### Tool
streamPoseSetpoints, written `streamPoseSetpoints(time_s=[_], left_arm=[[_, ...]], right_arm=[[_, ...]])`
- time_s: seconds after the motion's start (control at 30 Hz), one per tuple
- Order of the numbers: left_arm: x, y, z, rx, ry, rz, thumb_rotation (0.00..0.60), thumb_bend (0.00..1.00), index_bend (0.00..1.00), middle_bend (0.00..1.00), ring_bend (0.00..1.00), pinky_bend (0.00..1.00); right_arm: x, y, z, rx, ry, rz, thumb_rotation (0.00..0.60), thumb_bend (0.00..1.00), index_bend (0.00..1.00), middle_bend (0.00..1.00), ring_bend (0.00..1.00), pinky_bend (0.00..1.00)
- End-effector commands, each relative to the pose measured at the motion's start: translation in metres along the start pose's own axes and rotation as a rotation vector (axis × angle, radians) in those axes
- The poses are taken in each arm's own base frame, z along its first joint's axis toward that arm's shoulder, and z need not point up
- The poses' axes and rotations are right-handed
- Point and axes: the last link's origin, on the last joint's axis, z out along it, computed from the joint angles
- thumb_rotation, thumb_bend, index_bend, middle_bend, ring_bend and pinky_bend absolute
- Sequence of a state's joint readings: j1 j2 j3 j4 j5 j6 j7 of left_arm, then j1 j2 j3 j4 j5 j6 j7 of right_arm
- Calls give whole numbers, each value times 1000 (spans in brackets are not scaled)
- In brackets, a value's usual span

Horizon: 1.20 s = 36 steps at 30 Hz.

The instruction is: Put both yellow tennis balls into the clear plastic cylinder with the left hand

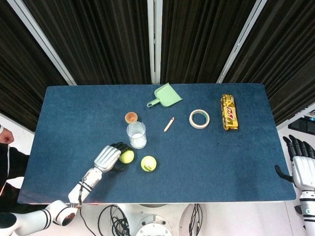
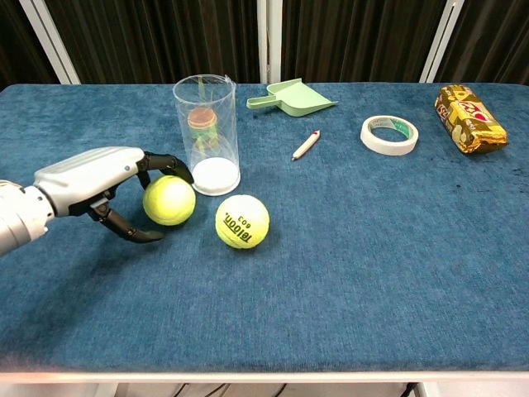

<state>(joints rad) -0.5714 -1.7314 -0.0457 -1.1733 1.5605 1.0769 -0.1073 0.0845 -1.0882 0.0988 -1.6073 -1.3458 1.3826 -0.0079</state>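
Two yellow tennis balls lie on the blue table, in front of the upright clear plastic cylinder (image 1: 137,135) (image 2: 206,132). My left hand (image 1: 110,157) (image 2: 99,182) cups the left ball (image 1: 127,156) (image 2: 169,201) from its left side. The fingers arch over the ball's top and the thumb curls low in front, a little apart from it. This ball still rests on the cloth. The right ball (image 1: 148,163) (image 2: 242,221), with printed lettering, lies free beside it. My right hand (image 1: 300,164) hangs off the table's right edge, fingers spread and holding nothing.
A small orange cup (image 1: 131,117) stands just behind the cylinder. Further back lies a green dustpan (image 1: 166,95) (image 2: 293,96). A pencil stub (image 1: 169,124) (image 2: 305,145), a tape roll (image 1: 199,118) (image 2: 389,135) and a gold snack packet (image 1: 229,112) (image 2: 469,119) lie to the right.
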Motion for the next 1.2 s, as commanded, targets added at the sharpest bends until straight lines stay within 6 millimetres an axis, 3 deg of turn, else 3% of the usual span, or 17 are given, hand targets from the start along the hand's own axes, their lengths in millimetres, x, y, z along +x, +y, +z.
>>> streamPoseSetpoints(time_s=[0.03,0.2,0.43,0.7,0.83,1.07,1.2], left_arm=[[-1,1,4,-9,10,14,600,218,340,319,280,483],[0,-2,7,3,26,37,600,245,431,410,389,627],[11,-1,6,-4,82,47,600,263,466,451,471,705],[55,7,-2,-13,207,101,600,267,479,463,484,718],[84,8,-4,-2,275,135,600,335,479,463,484,718],[124,19,9,-18,359,187,600,349,482,465,484,717],[136,28,19,-23,374,158,600,349,482,465,484,717]], right_arm=[[0,0,0,-1,-1,1,600,242,0,0,0,0],[1,0,0,-1,-3,1,600,242,0,0,0,0],[2,-1,-1,3,2,2,600,243,0,0,0,0],[5,-2,-1,14,19,11,600,244,0,0,0,0],[6,-3,-2,17,24,12,600,244,0,0,0,0],[6,-7,-3,25,29,5,600,243,0,0,0,0],[7,-7,-3,24,33,0,600,244,0,0,0,0]])
